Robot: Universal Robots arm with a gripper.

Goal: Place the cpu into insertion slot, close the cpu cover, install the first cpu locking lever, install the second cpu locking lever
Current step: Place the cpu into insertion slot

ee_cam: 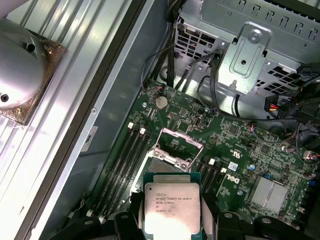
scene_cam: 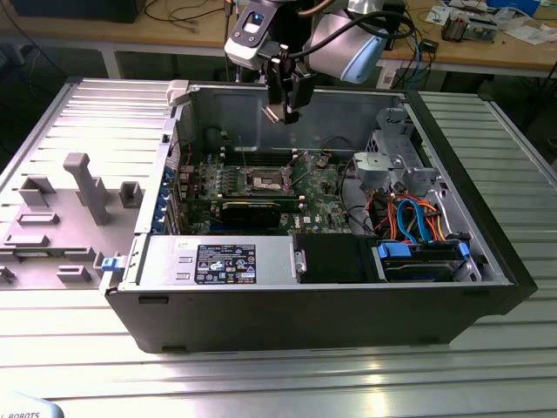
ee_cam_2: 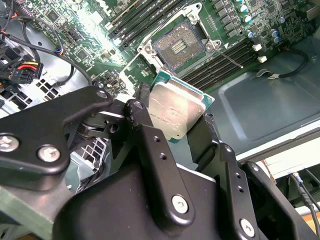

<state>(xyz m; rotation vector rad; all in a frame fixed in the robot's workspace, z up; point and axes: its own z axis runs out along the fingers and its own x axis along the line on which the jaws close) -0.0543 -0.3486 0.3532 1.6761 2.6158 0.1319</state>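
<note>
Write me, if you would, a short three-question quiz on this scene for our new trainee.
1. True or false: the tool grips the cpu by its edges.
2. The insertion slot is: A) empty, B) holding a chip, C) hidden under a graphics card.
3. Fill in: in the exterior view the tool hangs ___ the motherboard.
Key: 1 true; 2 A; 3 above.
</note>
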